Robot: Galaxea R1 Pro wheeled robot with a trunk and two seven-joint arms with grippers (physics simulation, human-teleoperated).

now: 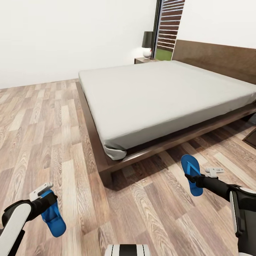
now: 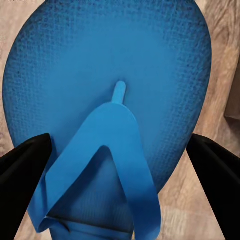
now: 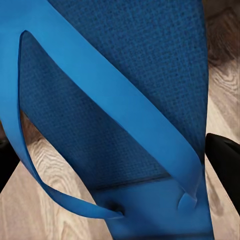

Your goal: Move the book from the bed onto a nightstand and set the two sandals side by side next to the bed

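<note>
The robot's left arm (image 1: 16,222) has a smooth white rounded shell on the forearm, edged in black, narrowing to a black wrist segment. At its end sits the left pincer (image 1: 44,193), with black fingers, beside a pale grey, flat, angular wrist camera. The right arm (image 1: 241,209) has a dark grey to black upper casing with a white panel outlined by a thin dark seam, and a slim black tapered forearm. The right pincer (image 1: 211,172) has black fingers, beside a light grey wrist camera with small dark dots like screw heads. In both wrist views the finger pads (image 2: 22,170) look matte black and blunt. A white and dark striped trunk part (image 1: 128,250) shows at the head view's lower edge.
</note>
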